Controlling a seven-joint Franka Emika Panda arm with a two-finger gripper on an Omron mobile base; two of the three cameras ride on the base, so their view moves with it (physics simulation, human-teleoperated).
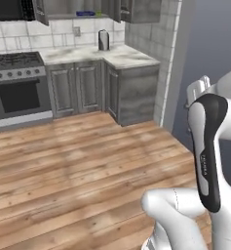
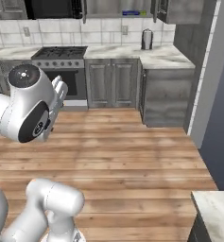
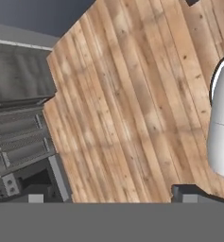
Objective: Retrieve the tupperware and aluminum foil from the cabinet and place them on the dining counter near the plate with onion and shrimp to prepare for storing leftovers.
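The arm was folded up close to the base, well back from the kitchen wall, with a wide stretch of wooden floor (image 1: 78, 161) between it and the lower cabinets (image 2: 111, 82). In the hand view the end effector (image 3: 111, 194) pointed down at the floorboards; its two dark fingertips (image 3: 191, 194) stood far apart at the bottom of that view, spread wide with nothing between them.

The cabinet (image 1: 73, 7) hung open on the wall above the tiled backsplash, to the right of the dark hood. On its inner shelf lay the aluminum foil (image 1: 85, 13), a dark blue box with a yellow-green end, seen also from the right base view (image 2: 134, 13). The tupperware may have sat beside it, but the shelf was too small and blurred in both base views to tell.

Below, on the marble tabletop (image 1: 112, 56) along the wall, a dark upright cylinder (image 1: 103, 40) stood near the corner, just in front of the tiles. A stove with oven (image 1: 17, 83) sat to the left of the panelled lower cabinets. In the lower right corner of the right base view, a corner of the dining counter (image 2: 217, 208) showed its white veined top, well apart from the wall cabinet and across the floor from it.
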